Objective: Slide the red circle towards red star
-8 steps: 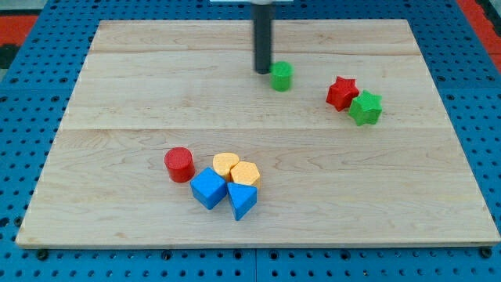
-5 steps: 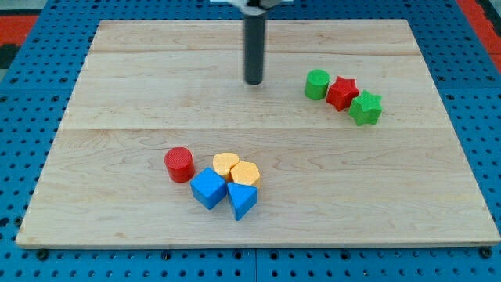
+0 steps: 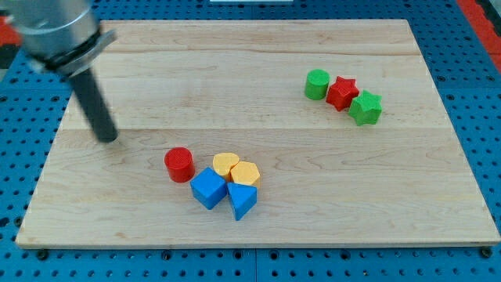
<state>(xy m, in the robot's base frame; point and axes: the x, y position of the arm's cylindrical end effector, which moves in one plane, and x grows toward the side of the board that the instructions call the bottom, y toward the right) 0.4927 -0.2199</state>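
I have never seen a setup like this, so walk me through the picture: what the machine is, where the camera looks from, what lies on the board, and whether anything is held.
There is one view, looking down at an angle on a wooden board; where the camera is mounted is not on record. The machine is a robot arm that ends in a dark rod, with no claw, so nothing is held. It only pushes blocks with my tip, which rests on the board at the view's left, up and left of the red circle and apart from it.

Beside the red circle sits a cluster: two yellow blocks, a blue cube and a blue triangle. At the view's upper right, a green circle, the red star and a green star stand in a row.
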